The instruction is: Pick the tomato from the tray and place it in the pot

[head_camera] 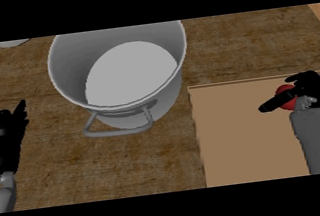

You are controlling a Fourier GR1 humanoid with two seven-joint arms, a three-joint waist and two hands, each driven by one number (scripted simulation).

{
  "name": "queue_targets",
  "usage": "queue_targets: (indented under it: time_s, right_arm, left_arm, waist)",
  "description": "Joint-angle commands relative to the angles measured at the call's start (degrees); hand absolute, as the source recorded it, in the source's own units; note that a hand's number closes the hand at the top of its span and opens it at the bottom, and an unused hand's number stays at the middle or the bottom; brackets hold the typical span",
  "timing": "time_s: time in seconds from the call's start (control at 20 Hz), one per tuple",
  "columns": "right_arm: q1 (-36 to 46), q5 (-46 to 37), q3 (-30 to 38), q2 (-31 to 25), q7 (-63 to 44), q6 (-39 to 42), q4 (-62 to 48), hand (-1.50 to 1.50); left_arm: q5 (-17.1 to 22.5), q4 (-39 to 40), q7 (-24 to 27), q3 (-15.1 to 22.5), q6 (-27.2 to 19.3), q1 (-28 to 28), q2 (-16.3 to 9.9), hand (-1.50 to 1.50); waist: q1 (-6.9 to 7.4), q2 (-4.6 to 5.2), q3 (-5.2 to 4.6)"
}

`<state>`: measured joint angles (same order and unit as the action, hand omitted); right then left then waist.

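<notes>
A red tomato (285, 90) lies on the flat tan tray (237, 136) at the right, mostly hidden by my right hand (311, 92), which is still open around it, the thumb sticking out straight. Only a small red patch shows between thumb and fingers. The grey metal pot (125, 74) stands upright at the upper middle, left of the tray, with its wire handle (115, 130) folded down toward me. At the left edge my left hand (8, 144) rests open, fingers straight and pointing away, well apart from the pot.
A pale round object (12, 43) peeks in at the top left. Wooden edges border the counter at the far left and far right. Brown counter surface (89, 169) lies between my left hand and the tray.
</notes>
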<state>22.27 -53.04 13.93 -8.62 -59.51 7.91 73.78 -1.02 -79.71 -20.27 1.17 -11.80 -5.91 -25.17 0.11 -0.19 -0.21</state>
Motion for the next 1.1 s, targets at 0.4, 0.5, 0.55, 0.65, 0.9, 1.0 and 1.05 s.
queue_targets:
  time_s: [0.4,0.5,0.55,0.65,0.9,1.0,1.05]
  right_arm:
    - [-0.7,-8.8,-5.4,-3.6,0.7,-3.7,-2.0,1.50]
    - [0.1,-8.8,-5.0,-4.9,0.5,-2.8,-0.7,1.50]
    - [0.0,-10.1,-6.5,-4.5,-2.2,-0.6,2.6,1.50]
    - [3.3,-8.9,-8.6,-6.2,4.6,2.8,0.9,1.50]
    - [3.9,-2.6,-21.7,-8.4,33.4,10.5,3.5,1.50]
    - [3.7,-2.7,-22.4,-13.4,40.1,10.8,5.7,1.50]
    - [1.4,-2.9,-22.5,-14.7,43.4,8.3,6.7,1.50]
  left_arm:
    - [-1.7,2.0,-0.3,-4.0,3.1,-2.4,0.7,0.00]
    - [-4.0,-3.8,-2.7,-1.5,0.8,1.0,3.4,0.00]
    - [-3.1,-4.1,-1.0,-3.0,2.0,1.8,1.9,0.00]
    - [-2.9,-3.2,-2.7,-2.7,2.9,0.3,1.7,0.00]
    - [-3.8,-1.1,-1.1,-0.8,1.7,-0.5,3.8,0.00]
    - [-1.9,-1.0,-0.5,-3.1,3.5,0.3,1.8,0.00]
    - [-1.3,-3.7,-1.5,-3.5,3.7,1.6,1.4,0.00]
  waist:
    - [-0.04,0.22,0.21]
    - [0.10,0.14,0.22]
    - [0.07,0.09,0.20]
    - [0.29,0.15,0.21]
    - [1.73,0.50,0.24]
    - [0.81,0.12,0.21]
    - [0.81,-0.10,0.30]
